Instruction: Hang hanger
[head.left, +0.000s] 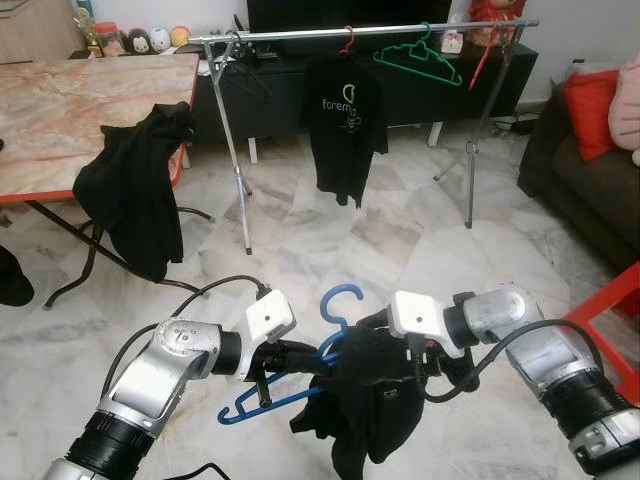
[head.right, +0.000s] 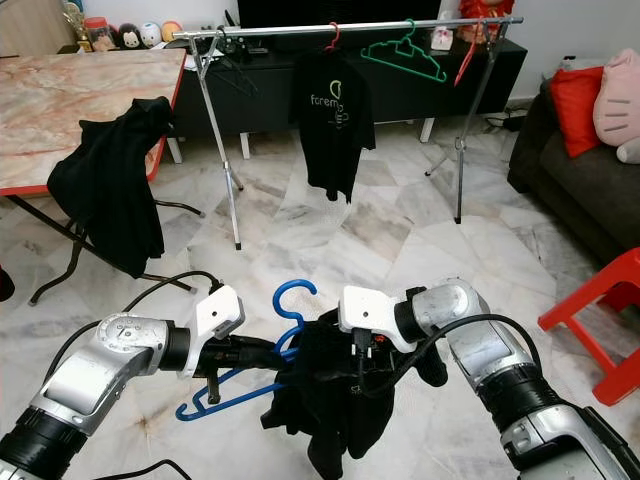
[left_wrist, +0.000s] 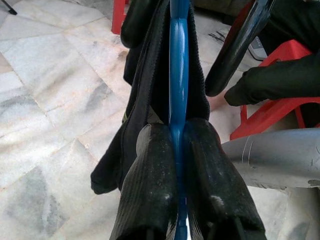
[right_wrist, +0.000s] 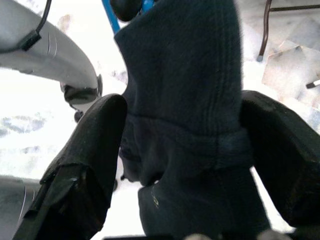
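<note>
A: Where is the blue hanger (head.left: 300, 372)?

B: In the left pincer (left_wrist: 178, 150). Its two black fingers (left_wrist: 150, 180) are clamped tight on the blue bar, one on each side, and the hook curls upward just past the pincer.

A: And the garment?

B: A black garment (head.left: 365, 405) hangs over the hanger, bunched between the two pincers and drooping below them toward the marble floor (head.left: 330, 240).

A: What about the right pincer (right_wrist: 182, 145)?

B: Its fingers stand spread apart, with the ribbed dark fabric lying between them. From the wrist camera the cloth reaches both finger pads (right_wrist: 90, 145), but I cannot tell how firmly they press it; the fingers are wide, not pinched together.

A: What lies beyond the pincers?

B: Well ahead of both stands a metal clothes rail (head.left: 360, 32) on slanted legs. A black T-shirt (head.left: 345, 120) with pale lettering hangs from it on a red hanger, beside it an empty green hanger (head.left: 420, 58), and further along a red hanger (head.left: 483, 55).

A: Anything off to the sides?

B: Far to the left of the left pincer, a marble worktop (head.left: 70, 100) with a red edge, and another dark garment (head.left: 135, 190) draped at its corner. To the right of the right pincer, a red stool (head.left: 610, 310), and beyond it a dark sofa (head.left: 590, 190) with a red cushion (head.left: 592, 110).
</note>
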